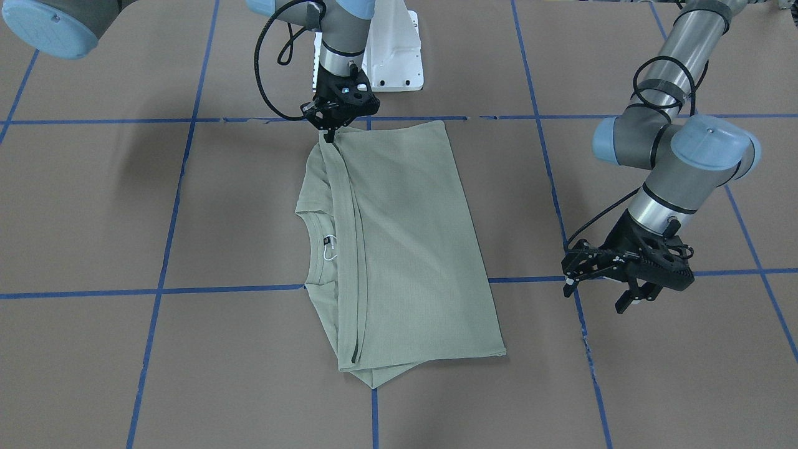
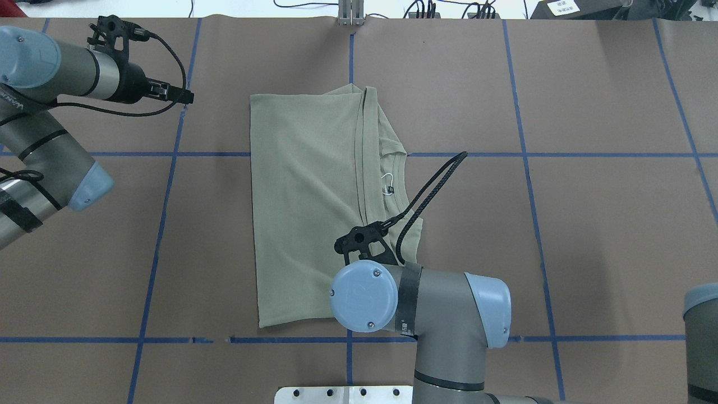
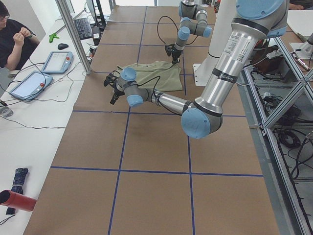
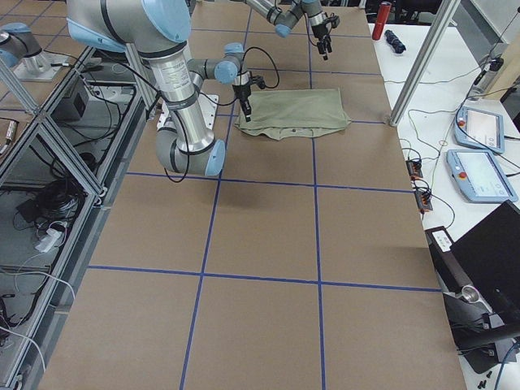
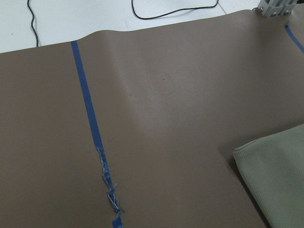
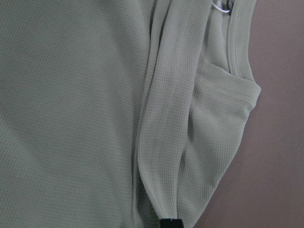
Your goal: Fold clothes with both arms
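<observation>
Shirt [image 1: 405, 237], limp light knit lying folded on the table [image 1: 93, 362]: my right gripper [image 1: 328, 132] is seemingly pinching its doubled shoulder corner, the sensible hold for cloth this floppy, while my left gripper [image 1: 597, 294] is hanging spread and empty, well aside.

Overhead, the right arm [image 2: 437, 306] covers the shirt's [image 2: 303, 196] near right corner and the fingertips of the right gripper [image 1: 328, 132]. The right wrist view shows only one black fingertip [image 6: 171, 223], cut by the lower edge. The left wrist view catches one shirt corner, cropped at its right edge. The neck label [image 1: 326, 240] is too small to read.
</observation>
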You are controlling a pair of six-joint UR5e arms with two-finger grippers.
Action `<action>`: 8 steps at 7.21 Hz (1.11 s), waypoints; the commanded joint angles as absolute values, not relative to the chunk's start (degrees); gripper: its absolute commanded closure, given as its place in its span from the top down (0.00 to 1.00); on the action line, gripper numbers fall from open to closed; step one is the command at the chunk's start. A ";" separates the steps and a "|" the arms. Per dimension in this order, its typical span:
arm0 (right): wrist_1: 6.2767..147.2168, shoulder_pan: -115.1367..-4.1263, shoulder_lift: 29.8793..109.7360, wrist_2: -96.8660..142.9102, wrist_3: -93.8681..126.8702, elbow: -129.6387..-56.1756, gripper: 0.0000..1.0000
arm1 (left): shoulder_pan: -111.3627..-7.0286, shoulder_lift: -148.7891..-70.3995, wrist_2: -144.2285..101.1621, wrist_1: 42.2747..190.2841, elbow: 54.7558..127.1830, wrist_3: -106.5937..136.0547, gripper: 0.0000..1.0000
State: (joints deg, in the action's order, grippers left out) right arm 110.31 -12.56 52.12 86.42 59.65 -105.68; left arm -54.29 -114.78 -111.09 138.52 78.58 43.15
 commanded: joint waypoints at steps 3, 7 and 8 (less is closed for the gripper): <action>102.70 -9.25 63.16 84.74 79.92 -111.89 0.00 | -54.14 -114.70 -111.09 138.52 78.57 43.15 1.00; 101.34 -10.88 61.97 81.21 79.90 -112.15 1.00 | -54.14 -114.70 -111.09 138.52 78.66 43.15 1.00; 100.64 -12.55 59.70 81.21 77.80 -111.28 1.00 | -54.14 -114.70 -111.09 138.52 78.66 43.15 1.00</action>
